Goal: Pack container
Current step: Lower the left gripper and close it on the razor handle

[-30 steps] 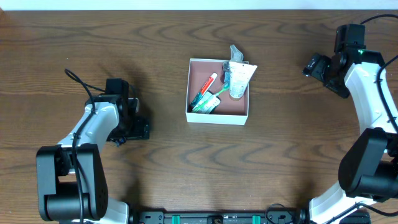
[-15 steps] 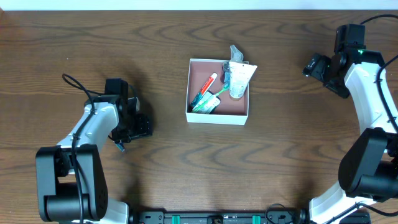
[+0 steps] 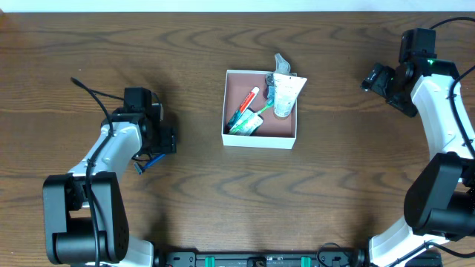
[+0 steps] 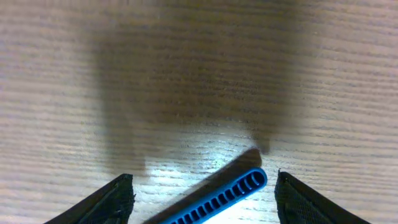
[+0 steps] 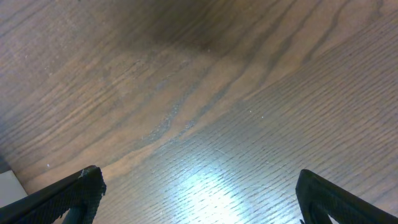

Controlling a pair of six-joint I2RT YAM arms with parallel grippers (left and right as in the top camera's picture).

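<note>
The container [image 3: 260,139], a white-walled box with a reddish-brown inside, sits mid-table. It holds a white tube [image 3: 286,93], a red-and-white toothbrush [image 3: 249,99] and green items [image 3: 246,123]. My left gripper [image 3: 162,139] is open at the left of the table, well apart from the container. A blue razor [image 3: 149,161] lies on the wood just beside it. In the left wrist view the razor's handle lies flat between the open fingers [image 4: 202,200], touching neither. My right gripper [image 3: 373,78] is open and empty at the far right; its wrist view [image 5: 199,196] shows mostly wood.
The left arm's black cable [image 3: 89,89] loops over the table at the far left. The table's far edge runs along the top of the overhead view. A pale corner [image 5: 9,186] shows at the left edge of the right wrist view.
My left gripper has moved toward the table's far side, and more of the blue razor now shows on the wood below it. The right arm and the container have not moved.
</note>
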